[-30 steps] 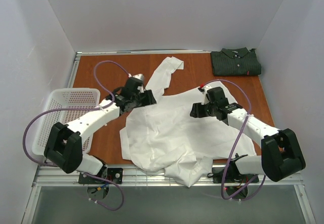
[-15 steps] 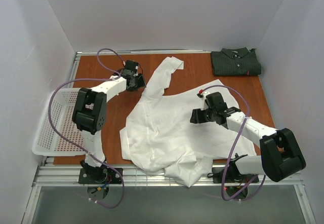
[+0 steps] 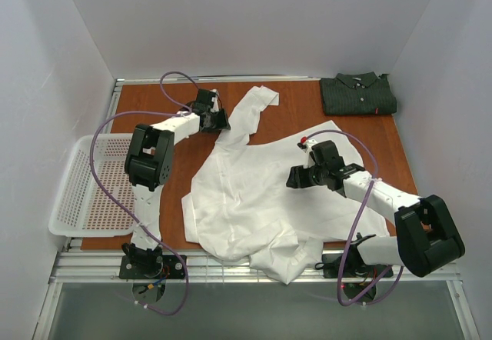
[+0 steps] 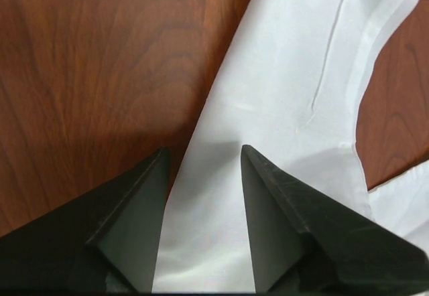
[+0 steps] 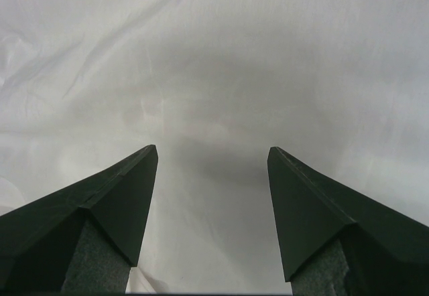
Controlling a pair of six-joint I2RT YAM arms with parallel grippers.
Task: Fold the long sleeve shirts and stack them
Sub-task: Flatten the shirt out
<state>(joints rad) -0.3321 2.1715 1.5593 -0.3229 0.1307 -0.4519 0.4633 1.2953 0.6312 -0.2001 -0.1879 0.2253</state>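
My left gripper (image 4: 201,150), jaws apart, straddles the left edge of the sleeve (image 3: 244,113). The sleeve runs from upper centre down-left into the white shirt (image 3: 246,201), which is spread mid-frame. This arm is nearer; my right gripper (image 5: 211,150) hovers parted over the body cloth. Bare table (image 3: 154,105) lies left of the sleeve, and the folded dark shirt (image 3: 358,95) sits upper right.
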